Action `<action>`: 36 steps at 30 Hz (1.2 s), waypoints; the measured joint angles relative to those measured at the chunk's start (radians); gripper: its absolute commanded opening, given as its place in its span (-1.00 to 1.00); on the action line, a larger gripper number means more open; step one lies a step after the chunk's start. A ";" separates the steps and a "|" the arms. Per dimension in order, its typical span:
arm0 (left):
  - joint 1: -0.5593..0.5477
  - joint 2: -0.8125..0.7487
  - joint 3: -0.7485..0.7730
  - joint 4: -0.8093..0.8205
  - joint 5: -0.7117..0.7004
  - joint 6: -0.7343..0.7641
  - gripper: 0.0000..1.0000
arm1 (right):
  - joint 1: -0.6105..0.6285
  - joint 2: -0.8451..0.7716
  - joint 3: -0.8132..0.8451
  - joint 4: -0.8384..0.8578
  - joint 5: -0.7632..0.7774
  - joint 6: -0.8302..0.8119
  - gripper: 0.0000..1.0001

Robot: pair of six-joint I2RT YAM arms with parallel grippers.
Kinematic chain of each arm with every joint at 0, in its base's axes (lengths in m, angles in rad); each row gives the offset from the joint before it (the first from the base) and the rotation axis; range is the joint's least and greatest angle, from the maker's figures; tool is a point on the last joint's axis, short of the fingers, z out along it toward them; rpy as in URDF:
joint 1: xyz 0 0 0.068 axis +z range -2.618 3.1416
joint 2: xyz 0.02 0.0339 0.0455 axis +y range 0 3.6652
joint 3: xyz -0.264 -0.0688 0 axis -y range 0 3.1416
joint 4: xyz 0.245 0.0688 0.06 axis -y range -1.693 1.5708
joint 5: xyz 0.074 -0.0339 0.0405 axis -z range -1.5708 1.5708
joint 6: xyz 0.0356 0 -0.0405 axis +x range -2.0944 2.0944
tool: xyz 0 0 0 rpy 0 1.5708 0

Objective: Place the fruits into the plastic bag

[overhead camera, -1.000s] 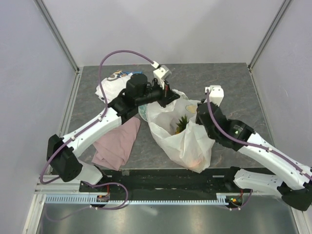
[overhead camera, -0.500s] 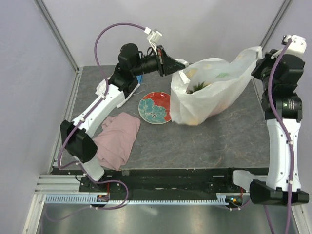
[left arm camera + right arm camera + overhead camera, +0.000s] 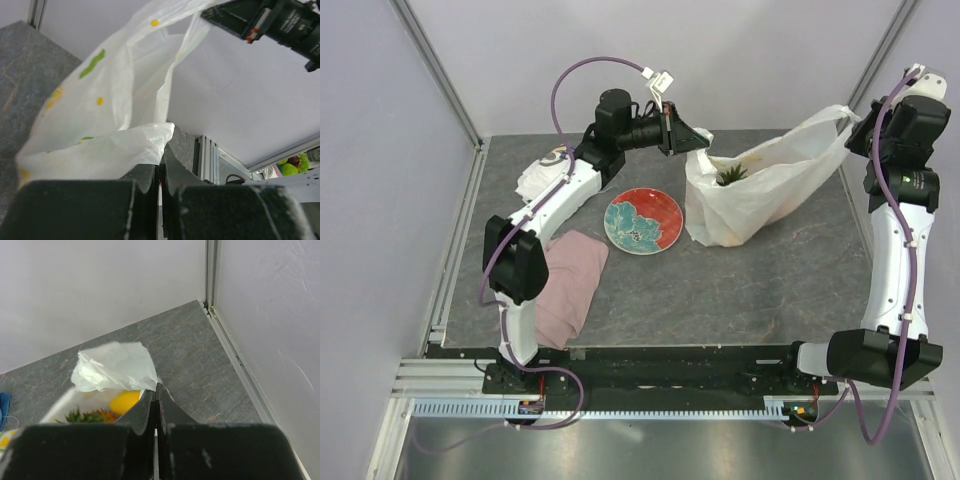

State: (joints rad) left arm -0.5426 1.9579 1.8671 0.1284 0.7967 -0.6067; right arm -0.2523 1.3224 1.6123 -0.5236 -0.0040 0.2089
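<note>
Grey table (image 3: 770,285), plastic bag (image 3: 765,195) pinched by left gripper (image 3: 160,172), right gripper (image 3: 156,399); pineapple (image 3: 730,176) inside

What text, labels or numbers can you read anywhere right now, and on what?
Nothing reads clearly.
White lettering on the right arm, seen from the left wrist: too blurred to read.
plastic bag: yellow and green print only, no words.
plate: red-and-teal pattern, no text.

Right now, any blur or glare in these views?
Left wrist: left hand is a dark, soft foreground; plastic bag is pale against the white wall, low contrast. Right wrist: right hand is soft, table sharp. Top external: even light, no harsh glare.
</note>
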 measured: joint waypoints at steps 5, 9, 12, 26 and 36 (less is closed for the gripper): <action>0.021 0.062 0.000 -0.005 0.000 -0.003 -0.95 | -0.014 0.030 -0.006 0.039 -0.042 0.004 -1.00; 0.037 0.076 0.000 -0.009 0.000 -0.003 -0.22 | -0.013 0.037 -0.050 0.067 -0.065 0.004 -0.84; 0.042 0.076 0.000 -0.008 0.001 0.001 0.29 | -0.014 0.037 -0.076 0.068 -0.072 0.010 -0.47; 0.063 -0.233 -0.230 -0.067 -0.201 0.149 0.96 | -0.013 -0.066 -0.092 0.063 -0.123 0.022 0.87; 0.203 -0.563 -0.447 -0.106 -0.332 0.174 0.99 | -0.013 -0.267 -0.145 0.052 -0.154 0.023 0.88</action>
State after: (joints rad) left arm -0.3401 1.3945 1.4200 0.0223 0.4648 -0.4328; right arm -0.2657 1.0554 1.4670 -0.4717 -0.1581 0.2314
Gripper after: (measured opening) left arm 0.990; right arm 0.939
